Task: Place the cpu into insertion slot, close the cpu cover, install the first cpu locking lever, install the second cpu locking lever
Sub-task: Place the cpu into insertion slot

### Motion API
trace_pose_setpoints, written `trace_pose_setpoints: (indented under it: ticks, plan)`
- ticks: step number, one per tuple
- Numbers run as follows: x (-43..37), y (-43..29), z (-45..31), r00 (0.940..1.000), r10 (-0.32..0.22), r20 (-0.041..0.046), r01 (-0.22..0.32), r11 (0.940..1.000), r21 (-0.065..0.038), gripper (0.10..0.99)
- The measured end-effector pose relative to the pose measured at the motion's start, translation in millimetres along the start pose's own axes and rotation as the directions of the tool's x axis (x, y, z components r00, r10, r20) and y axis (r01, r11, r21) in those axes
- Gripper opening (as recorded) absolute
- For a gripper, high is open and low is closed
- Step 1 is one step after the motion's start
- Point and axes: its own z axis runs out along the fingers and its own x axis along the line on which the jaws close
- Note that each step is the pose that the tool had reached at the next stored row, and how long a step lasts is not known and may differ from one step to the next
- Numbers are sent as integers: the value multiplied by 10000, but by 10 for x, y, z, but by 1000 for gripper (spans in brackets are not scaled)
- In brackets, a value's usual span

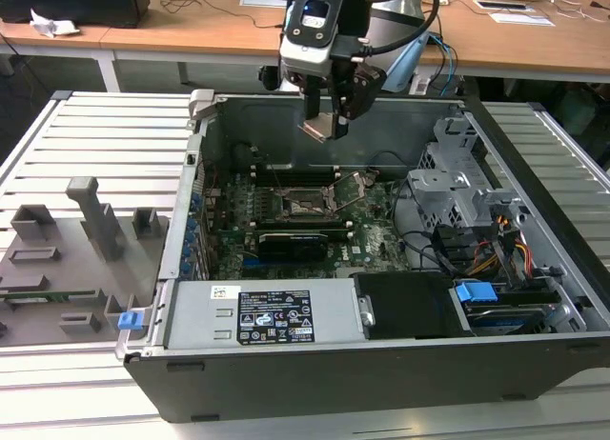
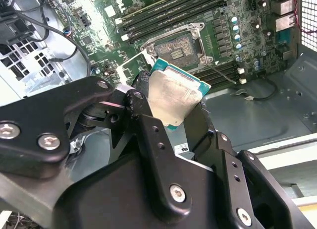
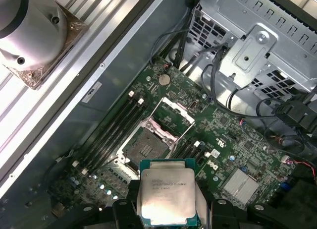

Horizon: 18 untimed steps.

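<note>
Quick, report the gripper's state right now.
Gripper: closed on the cpu, holding it in the air over the insertion slot.

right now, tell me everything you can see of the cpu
The cpu is a flat square chip with a dull silver-grey metal lid, faintly printed, set on a thin green board that shows as a rim. The gripper clamps it by two opposite edges. In the exterior view it hangs tilted above the open case, touching nothing else, clear of the empty insertion slot below.
</note>
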Motion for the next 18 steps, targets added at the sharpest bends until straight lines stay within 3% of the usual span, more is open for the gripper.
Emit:
trace_pose_setpoints:
  ticks: [18]
  plan:
    - [-1, -3, 34, 9990, 454, 35, -454, 9990, -2, 525]
